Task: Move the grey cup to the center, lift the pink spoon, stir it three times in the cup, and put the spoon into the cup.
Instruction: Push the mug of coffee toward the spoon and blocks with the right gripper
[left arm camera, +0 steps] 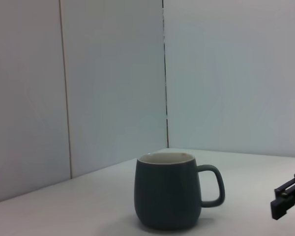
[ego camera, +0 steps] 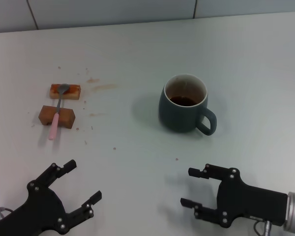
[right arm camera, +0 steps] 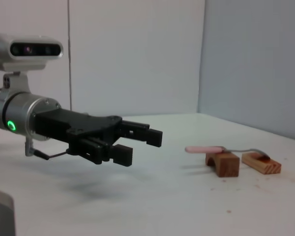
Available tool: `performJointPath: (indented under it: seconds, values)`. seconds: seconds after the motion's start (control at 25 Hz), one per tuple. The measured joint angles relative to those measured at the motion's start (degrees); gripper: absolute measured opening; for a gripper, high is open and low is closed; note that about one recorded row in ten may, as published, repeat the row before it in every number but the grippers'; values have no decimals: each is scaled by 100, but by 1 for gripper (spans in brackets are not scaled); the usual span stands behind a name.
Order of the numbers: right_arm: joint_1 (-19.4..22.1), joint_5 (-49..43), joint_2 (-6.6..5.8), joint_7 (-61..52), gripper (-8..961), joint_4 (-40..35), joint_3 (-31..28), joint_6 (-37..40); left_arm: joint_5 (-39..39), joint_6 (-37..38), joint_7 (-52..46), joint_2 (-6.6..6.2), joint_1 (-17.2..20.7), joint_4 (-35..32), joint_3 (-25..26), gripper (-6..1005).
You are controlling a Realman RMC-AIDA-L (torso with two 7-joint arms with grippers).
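Step in hand, by judgement: moving the grey cup [ego camera: 184, 103] toward the centre, not yet begun. Best done by closing on the body or the loop handle, squarely and low enough not to tip it, then sliding or lifting slowly and level (dark liquid inside, so any jerk risks a spill). Handle turned toward the right gripper [ego camera: 195, 187], which makes that the natural hand for it; a short straight reach forward, fingers on either side of the handle or wall before closing.

Right gripper: wide open, holding nothing, low over the table [ego camera: 137, 49]. Cup ahead of it and a little to its inner side, apart, with bare table between.

Left gripper [ego camera: 83, 181]: likewise spread open and empty. Pink spoon [ego camera: 57, 112] ahead of it, slightly to its outer side, well apart. Spoon bridged across two brown blocks [ego camera: 57, 116], bowl resting on the far one, pink handle over the near one and overhanging toward the gripper (a handy free end for a later pinch). Cup well off to this gripper's inner side.
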State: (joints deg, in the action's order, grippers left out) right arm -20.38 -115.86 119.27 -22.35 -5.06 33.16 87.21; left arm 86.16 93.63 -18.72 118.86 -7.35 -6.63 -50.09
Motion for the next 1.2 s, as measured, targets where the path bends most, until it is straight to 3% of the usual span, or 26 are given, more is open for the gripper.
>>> performJointPath:
  seconds: [0.2, 0.4, 0.64, 0.72, 0.92, 1.2]
  values:
    - [137, 251, -9, 295, 593, -24, -413, 357, -63, 47, 12, 5, -32, 55, 33, 842]
    - [242, 277, -4, 694, 489, 31, -1553, 687, -64, 47, 64, 3, -37, 63, 50, 841]
    - [208, 282, 15, 930, 365, 157, -2988, 471, -64, 48, 64, -2, -90, 66, 52, 840]
    - [175, 284, 17, 1100, 141, 214, -3656, 308, -64, 51, 65, -7, -108, 66, 50, 839]
    - [-67, 284, 6, 1300, 60, 274, -4009, -337, -64, 58, 65, -12, -155, 66, 53, 838]
    - [-678, -90, -8, 1355, 51, 267, -3794, -1518, -64, 58, 63, -9, -239, 66, 60, 836]
